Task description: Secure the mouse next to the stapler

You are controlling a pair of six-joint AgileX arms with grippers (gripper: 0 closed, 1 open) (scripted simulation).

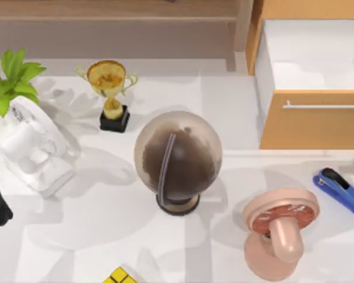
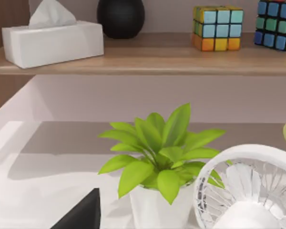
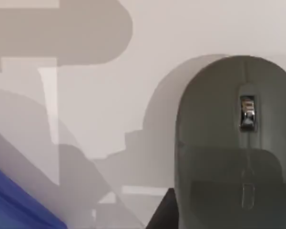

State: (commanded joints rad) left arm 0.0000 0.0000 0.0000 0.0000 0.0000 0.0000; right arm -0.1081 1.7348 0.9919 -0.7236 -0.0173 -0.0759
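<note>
Mouse [image 3: 231,143] is close under right wrist camera, white table [image 3: 133,71] around it in view; blue stapler [image 1: 339,190] near table right edge. Right gripper fingers: cannot tell. Risk: fingers slip on rounded shell.

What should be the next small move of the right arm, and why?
Probably make sure of the grip on the grey mouse, then carry it to beside the stapler and set it down; whether the right fingers are already closed on it cannot be told. In the right wrist view the mouse is close under the camera, seen against the white table, with a blue edge, likely the stapler, at the corner.
</note>
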